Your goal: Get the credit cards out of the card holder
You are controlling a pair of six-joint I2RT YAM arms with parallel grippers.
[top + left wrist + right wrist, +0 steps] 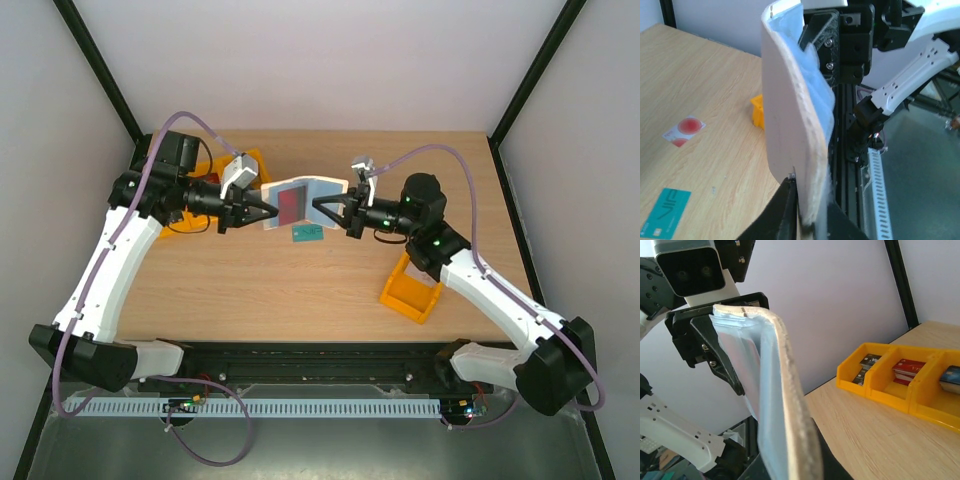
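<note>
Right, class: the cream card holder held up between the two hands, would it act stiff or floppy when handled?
Probably bendy: the card holder bows between the left hand and right hand. Its clear sleeves look crumpled, so likely soft. Seemingly light: pinches at its ends hold it up.

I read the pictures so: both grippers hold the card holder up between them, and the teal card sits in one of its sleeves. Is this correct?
One point is wrong. The left gripper and right gripper do hold the card holder up between them, but the teal card lies on the table, outside the holder. The left wrist view shows it plainly.
</note>
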